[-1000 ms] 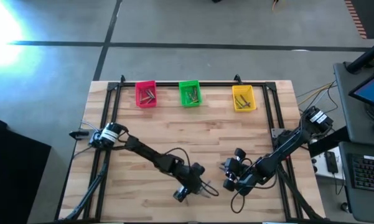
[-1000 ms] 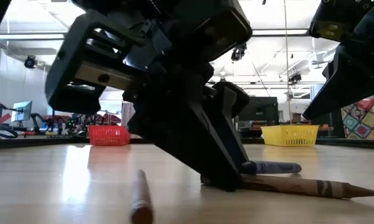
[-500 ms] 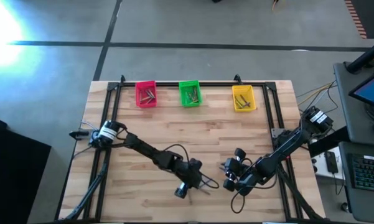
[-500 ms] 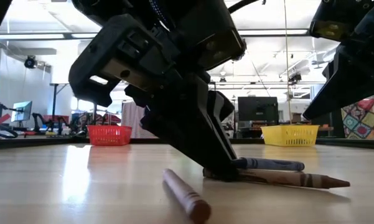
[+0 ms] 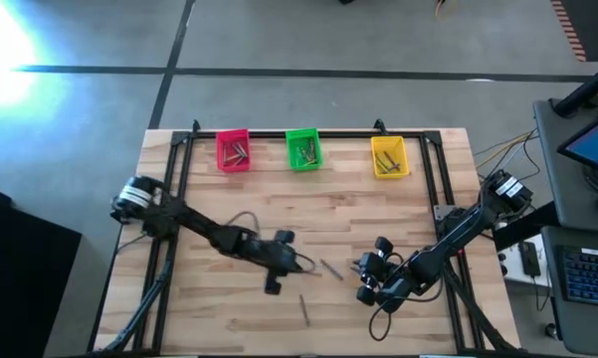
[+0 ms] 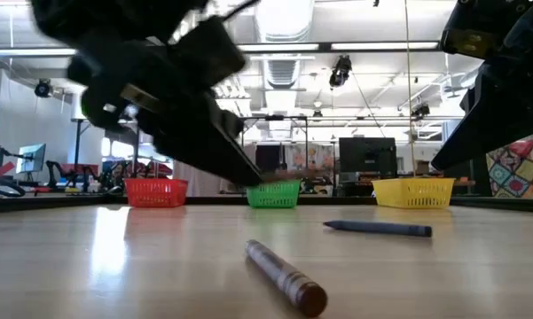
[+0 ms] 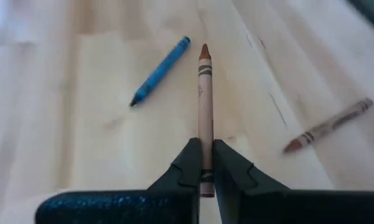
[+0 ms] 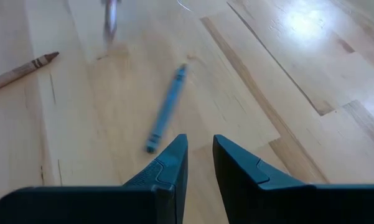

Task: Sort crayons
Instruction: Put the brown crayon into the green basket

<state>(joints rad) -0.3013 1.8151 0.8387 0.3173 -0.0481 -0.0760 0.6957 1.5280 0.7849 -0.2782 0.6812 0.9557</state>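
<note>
- Crayon, brown [image 7: 204, 106]: clamped between your left gripper's [image 7: 203, 163] fully closed fingers, long axis running straight out ahead of the fingertips, point foremost; lifted clear of the table by the look of the left wrist view.
- Crayon, blue [image 8: 165, 108]: loose on the boards just ahead of your right gripper [image 8: 200, 155], long axis slanting away from the fingers; it also lies ahead of your left gripper and off to one side of the held stick.
- Crayon, second brown [image 6: 286, 276]: loose on the table, off to the other side of your left gripper and apart from the blue one.
- Right gripper: fingers a narrow gap apart, nothing between them; the nearer arm to the blue crayon.
- Bins, pink [image 5: 233, 150], green [image 5: 302, 149], yellow [image 5: 388, 156]: in a row at the far edge, well beyond both grippers; your left gripper is nearer the pink and green ones.
</note>
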